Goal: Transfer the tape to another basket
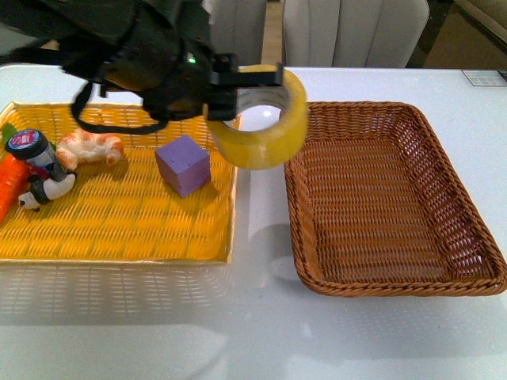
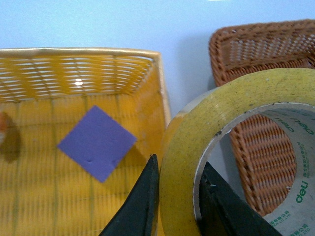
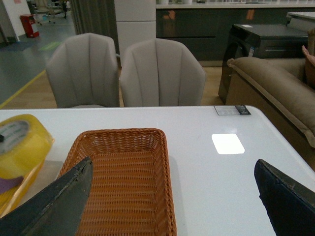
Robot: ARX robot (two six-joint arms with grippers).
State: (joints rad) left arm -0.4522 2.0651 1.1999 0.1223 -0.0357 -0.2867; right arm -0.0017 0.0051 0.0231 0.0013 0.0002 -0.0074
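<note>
Front view: my left tool (image 1: pixel 250 89) pinches the tape (image 1: pixel 268 136) over the right edge of the yellow basket (image 1: pixel 119 255), short of the brown basket (image 1: pixel 380 286). The grip is perhaps thin; swinging could drop it on the desk (image 1: pixel 253 336). My right tool (image 3: pixel 172 164) gapes wide.

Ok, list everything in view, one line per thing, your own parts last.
tape: one, translucent yellow, held in the air over the yellow basket's right edge
yellow basket: one, yellow, left on the table
brown wicker basket: one, brown, right on the table, nothing in it
purple cube: one, purple, in the yellow basket
croissant: one, tan, in the yellow basket
carrot: one, orange, at that basket's left edge
small toy: one, black and white, beside the carrot
table: one, white
chairs: two, grey, behind the table
left gripper: black, fingers shut on the tape's wall
right gripper: black, open, on the near side of the brown wicker basket
</note>
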